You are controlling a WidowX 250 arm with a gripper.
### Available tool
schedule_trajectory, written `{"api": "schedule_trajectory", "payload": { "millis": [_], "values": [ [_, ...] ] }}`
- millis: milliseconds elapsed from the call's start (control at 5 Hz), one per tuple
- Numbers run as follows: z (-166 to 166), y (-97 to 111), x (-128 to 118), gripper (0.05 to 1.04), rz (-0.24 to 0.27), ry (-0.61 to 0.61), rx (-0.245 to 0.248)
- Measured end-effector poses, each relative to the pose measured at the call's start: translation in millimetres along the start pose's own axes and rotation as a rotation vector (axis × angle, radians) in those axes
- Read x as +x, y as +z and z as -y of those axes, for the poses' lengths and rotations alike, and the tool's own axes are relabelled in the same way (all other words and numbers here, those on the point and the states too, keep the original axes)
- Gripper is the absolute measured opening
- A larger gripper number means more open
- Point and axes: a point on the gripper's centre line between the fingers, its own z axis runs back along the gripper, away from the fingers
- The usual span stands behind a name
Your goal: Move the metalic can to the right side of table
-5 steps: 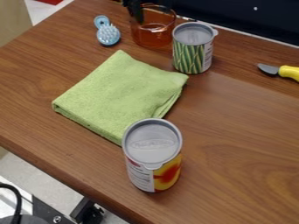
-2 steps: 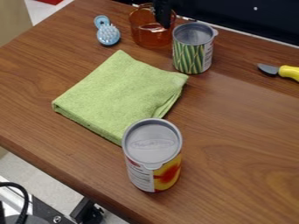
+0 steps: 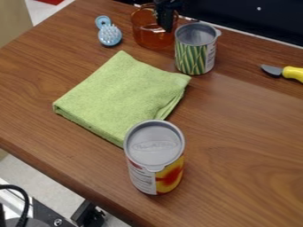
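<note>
A can with a grey lid and a green striped label [image 3: 195, 49] stands upright near the back of the wooden table [image 3: 248, 133]. Closer to the front, a taller can with a grey lid and a yellow, red and white label [image 3: 155, 159] also stands upright, by the near corner of the green cloth. The black gripper [image 3: 166, 27] hangs at the top edge, over the orange transparent cup and just left of the green striped can, apart from the front can.
The orange cup [image 3: 146, 37] stands left of the striped can. A folded green cloth [image 3: 121, 95] lies mid-table, with a blue brush [image 3: 109, 35] behind it. A yellow-handled tool [image 3: 293, 73] lies at the right. The table's front edge slants across the lower left.
The gripper has moved right, from the cup's left part toward the striped can. A black cable at the lower left has shifted slightly right. Both cans have stayed where they were.
</note>
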Motion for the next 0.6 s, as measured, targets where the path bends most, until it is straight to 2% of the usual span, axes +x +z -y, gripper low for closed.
{"api": "schedule_trajectory", "payload": {
  "millis": [200, 600],
  "values": [
    [-4, -1, -1, 0.997, -0.021, -0.024, 0.021],
    [-2, 1, -13, 0.997, -0.097, -0.022, 0.010]
  ]
}}
